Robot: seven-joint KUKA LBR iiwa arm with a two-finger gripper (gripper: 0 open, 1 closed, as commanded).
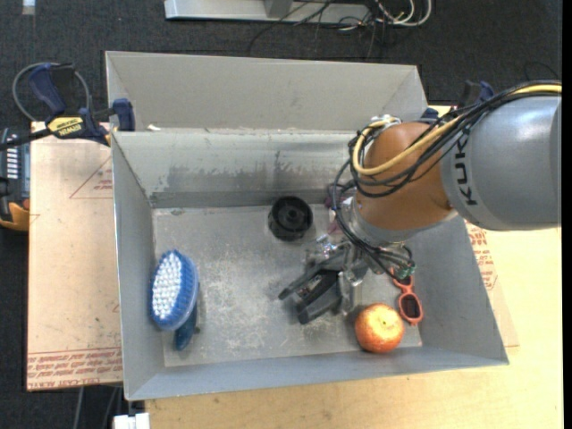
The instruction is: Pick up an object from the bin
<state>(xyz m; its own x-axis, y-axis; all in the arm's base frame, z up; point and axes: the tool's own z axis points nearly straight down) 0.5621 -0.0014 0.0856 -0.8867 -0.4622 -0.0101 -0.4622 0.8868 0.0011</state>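
My gripper (296,302) is low over the bin floor, right of the middle, its two black fingers (315,309) spread apart and pointing left; it is open with nothing between them. A red-yellow apple (379,328) lies just to its right near the front wall, a small gap from the nearer finger. Orange-framed sunglasses (409,303) lie beside the apple by the right wall, partly under the wrist. A black round cap-like thing (290,217) sits behind the gripper near the back wall.
A blue brush with white bristles (172,289) lies at the left side of the bin, far from the gripper. The arm with its orange cover and cables hangs over the bin's right back part.
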